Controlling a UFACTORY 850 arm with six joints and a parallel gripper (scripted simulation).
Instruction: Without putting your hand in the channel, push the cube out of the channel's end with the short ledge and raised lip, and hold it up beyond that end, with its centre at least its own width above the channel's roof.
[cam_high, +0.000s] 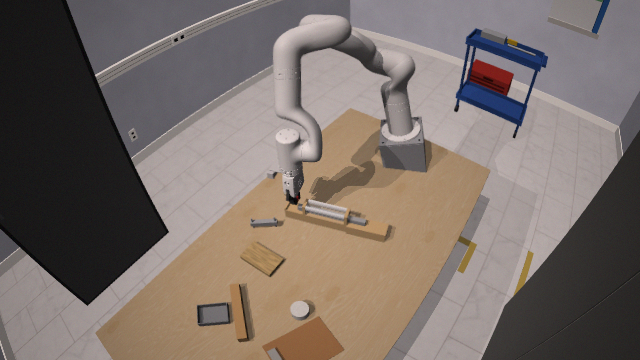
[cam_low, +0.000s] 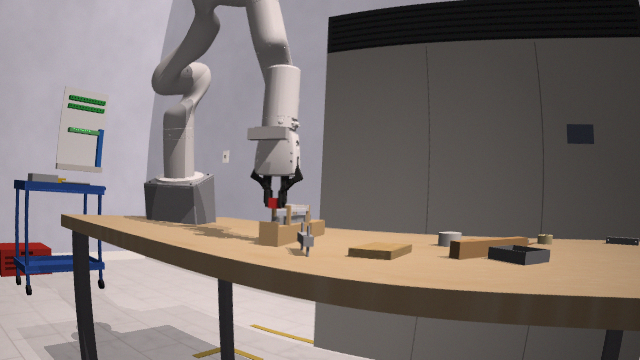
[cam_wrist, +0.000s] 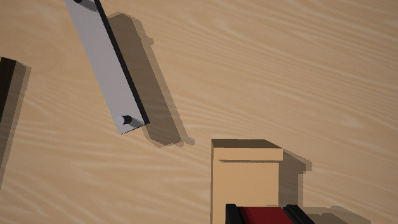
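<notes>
Long wooden table below gripper. Tan wooden channel block with clear roof runs away from gripper, its lipped end directly beneath. Grey flat bar lies just beside. Black-fingered gripper, narrowly parted, clamps small red cube, lifted just above channel end.

Bright even light, soft shadows, edges perhaps slightly warped.

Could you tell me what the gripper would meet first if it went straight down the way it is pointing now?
The gripper, shut on the red cube, points straight down. Directly beneath it is the wooden ledge at the channel's end, so the cube's underside would probably meet that ledge first, not the table.
</notes>
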